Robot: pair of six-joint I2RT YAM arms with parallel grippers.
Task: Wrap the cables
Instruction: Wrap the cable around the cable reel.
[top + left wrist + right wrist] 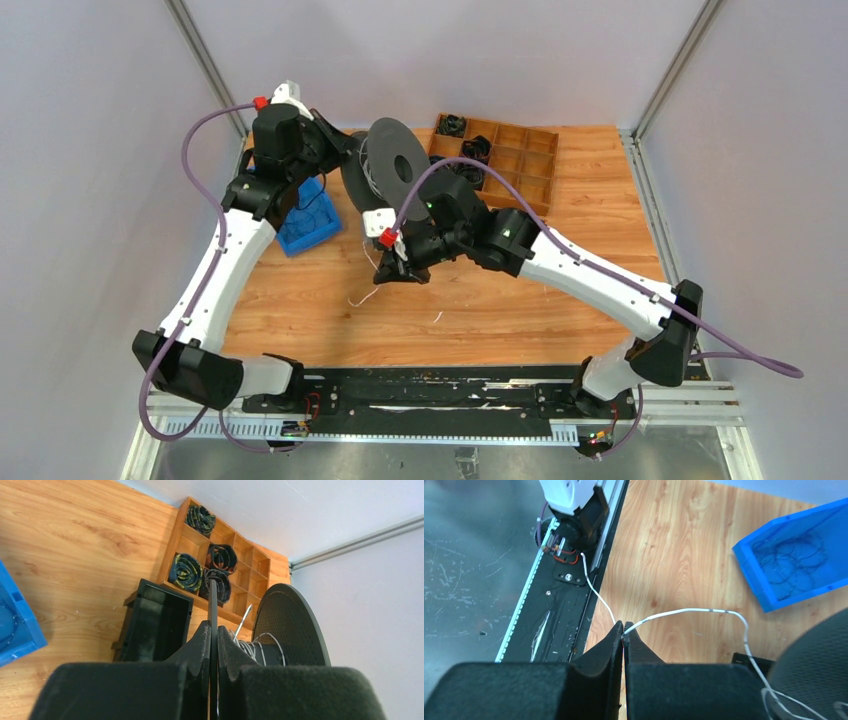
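A black spool (393,160) is held up on edge over the far side of the table (560,300), its two broad discs upright. The left claw (213,635) is pinched narrow on the thin rim of the nearer disc, a finger pressed to each face. Turns of thin silvery cable (694,611) are wound on the hub between the discs, some of them loose.

The right claw (623,627) hovers just in front of the spool, on the side toward the arm bases. It is clamped tight on the cable, with no gap showing between its fingers. From that grip the cable arcs up and over, then drops to the spool at the lower right of the right wrist view. A second stretch trails the other way, toward the black rail at the near edge of the table.

A wooden tray (227,562) of square compartments lies just behind the spool, with dark coiled bundles (186,573) in several of them. A blue bin (791,562) holding thin dark wires (789,560) sits to the spool's left. A black box (155,625) appears to lie between the bin and the spool, though the overhead view hides it.
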